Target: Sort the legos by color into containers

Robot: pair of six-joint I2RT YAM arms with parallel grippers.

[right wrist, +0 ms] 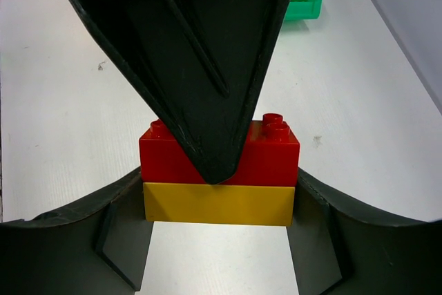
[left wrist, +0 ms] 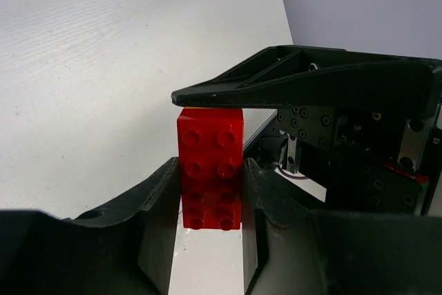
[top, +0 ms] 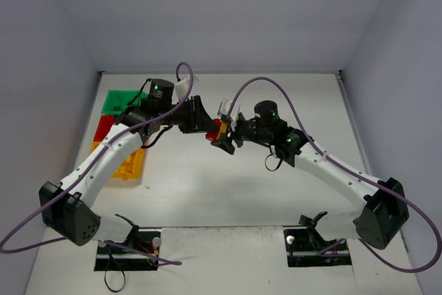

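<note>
Left fingers (left wrist: pixel 155 219) clamped on glossy red plastic brick (left wrist: pixel 210 164), held over mid-worktop (top: pixel 207 191). Right fingers (right wrist: pixel 121 240) clamped on yellow plastic brick (right wrist: pixel 217 204) stacked against it. The opposing fingers hide part of the red brick's studs.

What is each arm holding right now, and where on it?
The left fingers clamp the red brick by its long sides; the right fingers grip the yellow brick joined to it by its ends.
</note>
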